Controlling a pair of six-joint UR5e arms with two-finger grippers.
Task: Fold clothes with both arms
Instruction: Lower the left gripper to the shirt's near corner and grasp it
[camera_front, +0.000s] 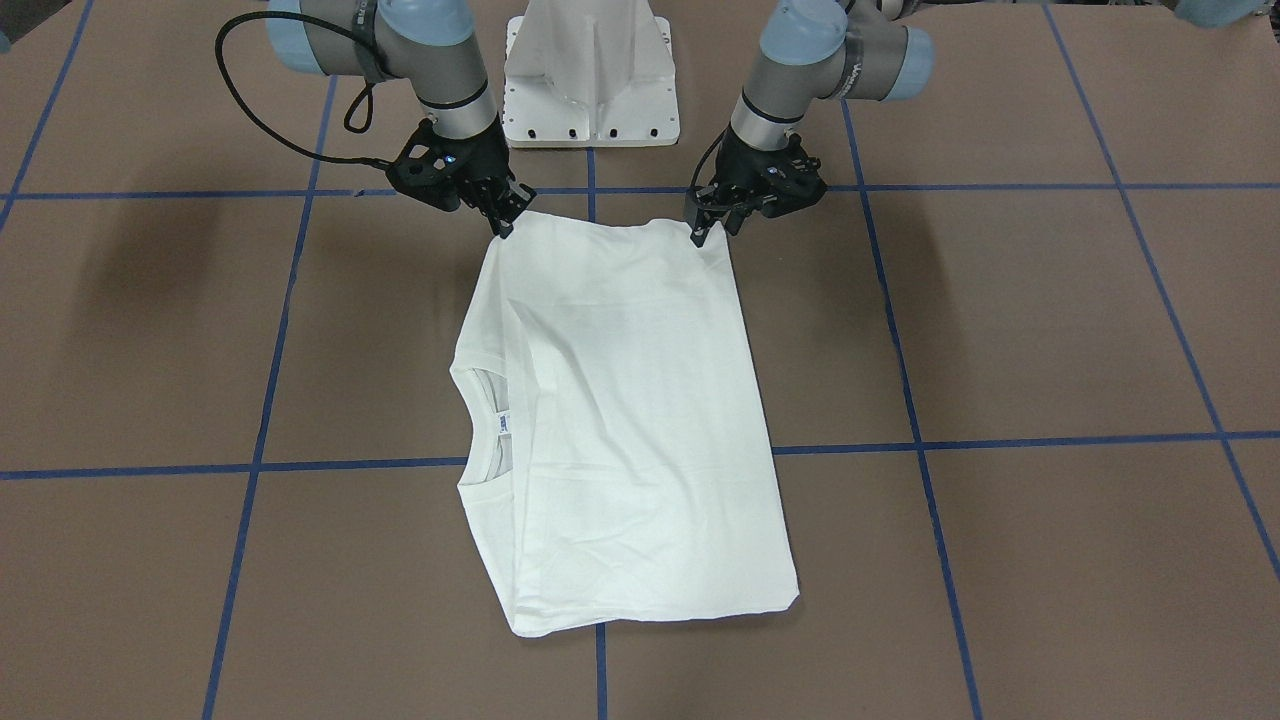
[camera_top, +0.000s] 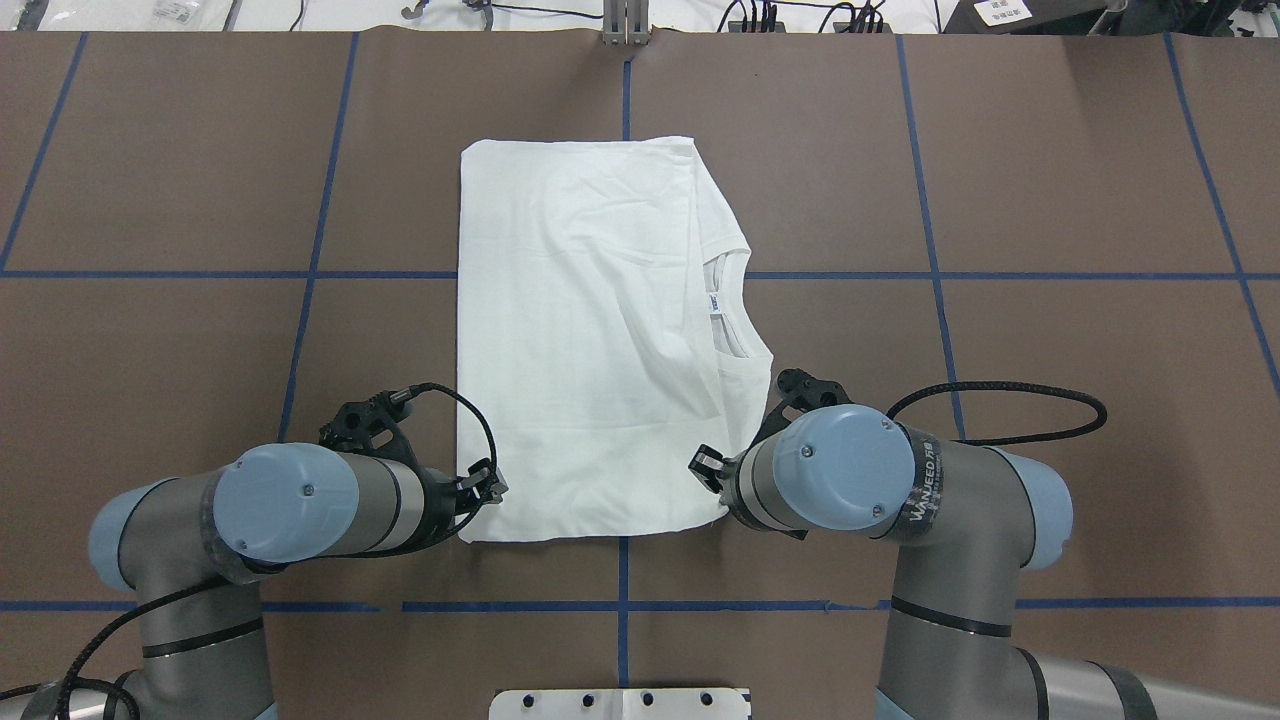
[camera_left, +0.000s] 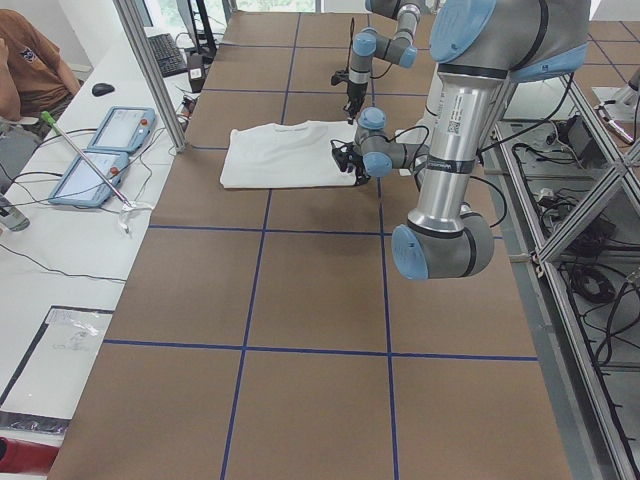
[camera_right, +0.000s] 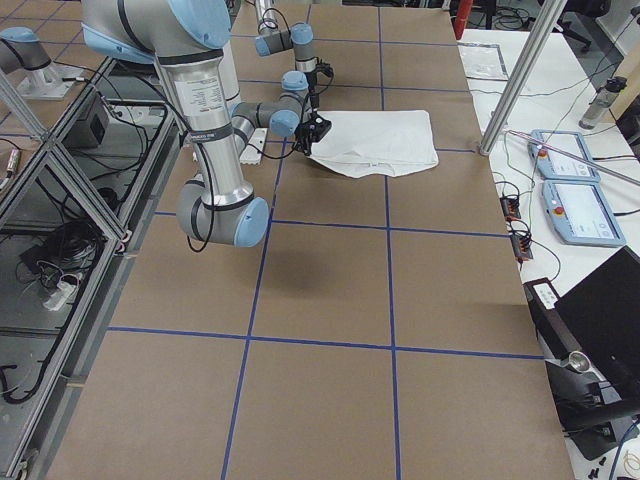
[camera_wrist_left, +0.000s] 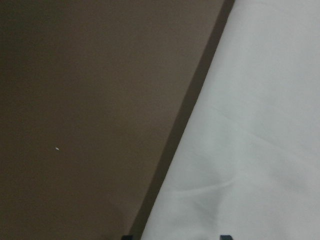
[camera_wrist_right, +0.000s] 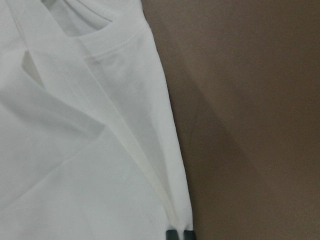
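The white T-shirt (camera_front: 620, 420) lies folded into a long rectangle on the brown table, its neck opening and small label (camera_top: 717, 303) on my right. My left gripper (camera_front: 712, 232) stands at the shirt's near left corner. Its jaws are open, and the left wrist view shows the tips straddling the shirt's edge (camera_wrist_left: 250, 150). At the near right corner my right gripper (camera_front: 505, 224) is shut on the shirt. In the right wrist view the fabric (camera_wrist_right: 75, 150) narrows into the joined tips (camera_wrist_right: 179, 235). The overhead view hides the right fingers under the wrist.
The white pedestal base (camera_front: 590, 90) stands just behind the grippers, at the robot's side of the table. Blue tape lines (camera_top: 622, 570) grid the brown surface. An aluminium post (camera_left: 150, 70), control tablets (camera_left: 100, 150) and a seated person (camera_left: 30, 60) are at the far side.
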